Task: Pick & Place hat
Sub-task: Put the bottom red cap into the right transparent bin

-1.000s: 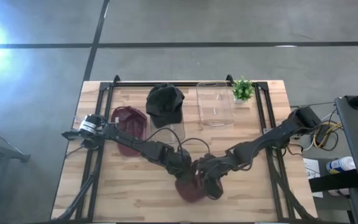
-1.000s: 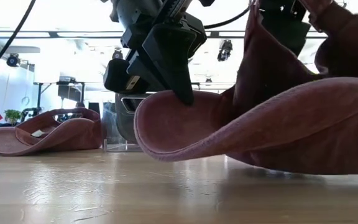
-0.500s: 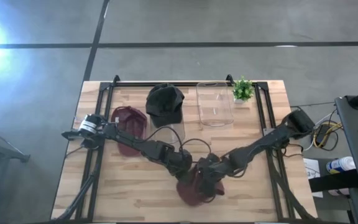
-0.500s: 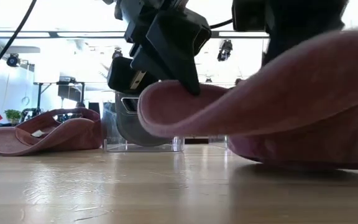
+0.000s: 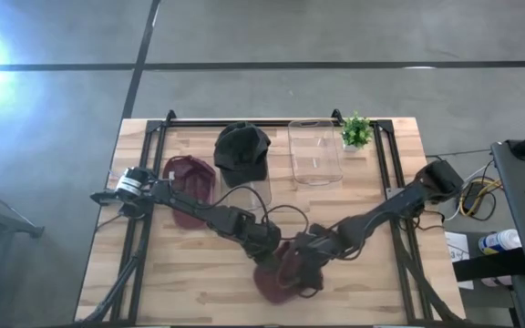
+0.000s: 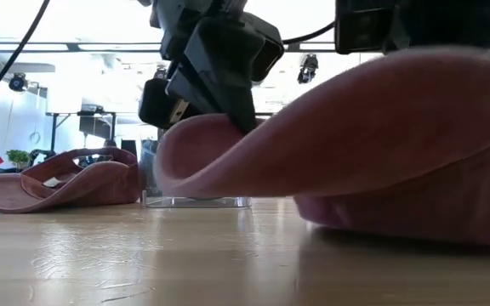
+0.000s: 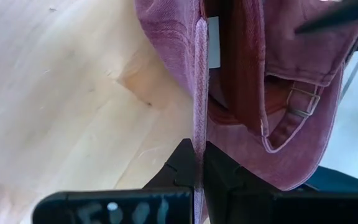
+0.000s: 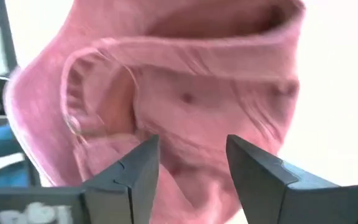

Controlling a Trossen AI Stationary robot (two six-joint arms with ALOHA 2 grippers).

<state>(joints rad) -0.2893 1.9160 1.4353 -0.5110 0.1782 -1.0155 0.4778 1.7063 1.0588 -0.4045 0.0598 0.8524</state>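
High view shows both dark arms reaching toward the near middle of the wooden tabletop (image 5: 199, 264), where a maroon hat (image 5: 281, 278) sits between them. The left hand (image 5: 267, 248) comes in from the left side and the right hand (image 5: 306, 260) from the right, and both meet at the hat.

Left wrist view shows the left hand (image 7: 197, 171) clamped narrow on the thin edge of the hat's brim (image 7: 199, 93), which runs straight between its two dark fingers, with the hat's inside and its buckle strap (image 7: 300, 106) visible beyond. Low view shows that brim edge lifted off the wood under the left hand (image 6: 228, 115), while the hat's crown (image 6: 398, 195) rests low on the tabletop close to the camera.

Right wrist view shows the right hand (image 8: 188, 168) with its fingers partly open, the hat (image 8: 179, 93) filling the space just ahead of them; whether the fingers touch the fabric cannot be told.

Farther back on the tabletop, a second maroon hat (image 5: 188, 180) lies at the left, a black hat (image 5: 241, 150) sits on a clear stand, a clear container (image 5: 314, 151) stands beside it, and a small green plant (image 5: 355, 131) is at the far right corner.
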